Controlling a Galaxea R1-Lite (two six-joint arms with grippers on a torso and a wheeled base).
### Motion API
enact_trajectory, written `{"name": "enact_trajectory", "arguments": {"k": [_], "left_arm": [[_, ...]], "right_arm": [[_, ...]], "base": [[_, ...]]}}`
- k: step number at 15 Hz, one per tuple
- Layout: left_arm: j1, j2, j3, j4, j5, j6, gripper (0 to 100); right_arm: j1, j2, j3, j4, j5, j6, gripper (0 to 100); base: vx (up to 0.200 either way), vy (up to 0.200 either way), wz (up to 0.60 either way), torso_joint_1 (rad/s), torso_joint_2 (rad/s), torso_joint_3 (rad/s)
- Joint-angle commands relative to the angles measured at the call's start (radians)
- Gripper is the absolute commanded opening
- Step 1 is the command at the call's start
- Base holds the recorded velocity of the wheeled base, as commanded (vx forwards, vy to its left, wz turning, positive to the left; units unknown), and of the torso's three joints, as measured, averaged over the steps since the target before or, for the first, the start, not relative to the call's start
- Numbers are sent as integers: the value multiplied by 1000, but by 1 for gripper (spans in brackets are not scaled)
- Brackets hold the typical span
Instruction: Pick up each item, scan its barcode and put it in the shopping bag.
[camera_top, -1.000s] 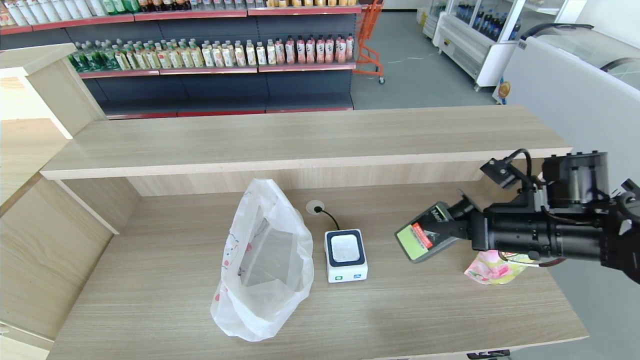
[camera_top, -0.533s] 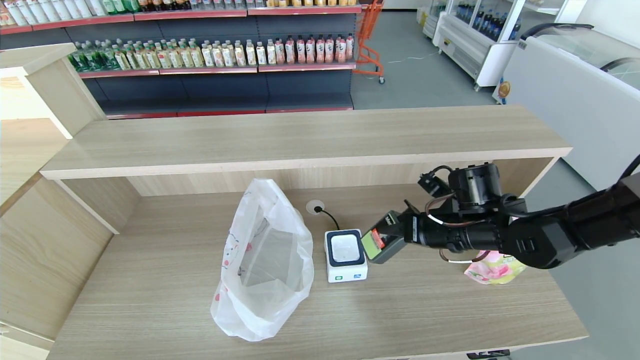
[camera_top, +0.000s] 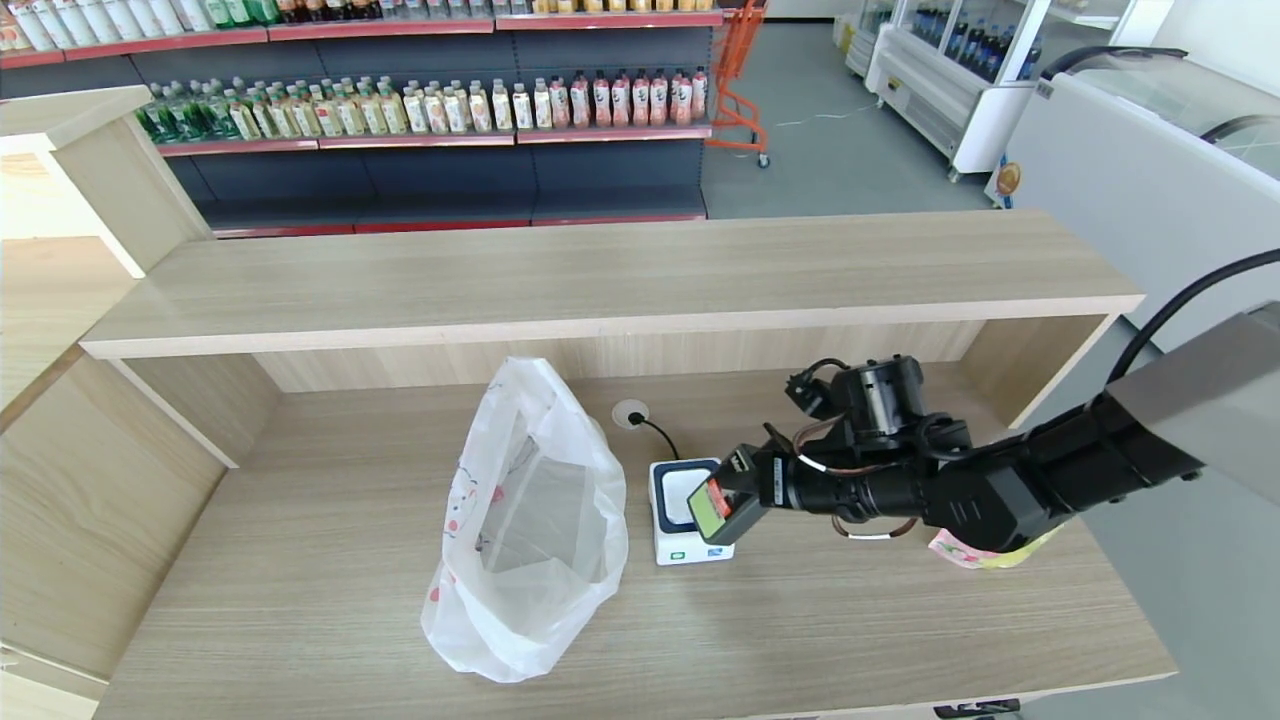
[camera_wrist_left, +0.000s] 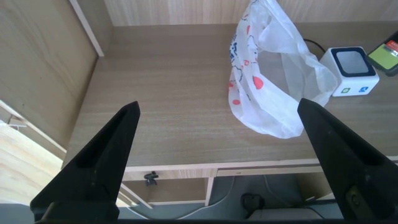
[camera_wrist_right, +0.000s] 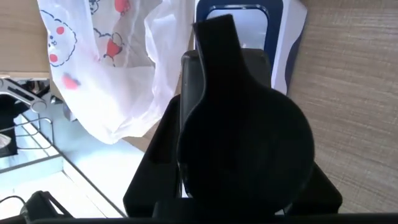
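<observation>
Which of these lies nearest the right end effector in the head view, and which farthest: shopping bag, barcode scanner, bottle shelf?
1. Barcode scanner: immediately by the right end effector, which holds a green pack.
2. Shopping bag: on the counter, toward the robot's left.
3. Bottle shelf: far behind the counter.

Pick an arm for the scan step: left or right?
Right. The right gripper holds the item directly over the scanner, next to the shopping bag. The left gripper is open, empty and on the bag's far side from the scanner.
</observation>
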Motion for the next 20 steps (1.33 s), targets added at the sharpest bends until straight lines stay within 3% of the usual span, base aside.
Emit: {"name": "enact_trajectory", "arguments": {"k": [1,17,20], "left_arm": [[0,0,0,0,0,0,100],[0,0,0,0,0,0,100],[0,0,0,0,0,0,100]], "right_arm": [[17,39,-3,-20,-1,-1,0],[49,114,-92,-104,-56,6,0],[41,-113,-46,-95,-50,167,0]], "base": [[0,0,0,0,0,0],[0,0,0,0,0,0],[0,0,0,0,0,0]]}}
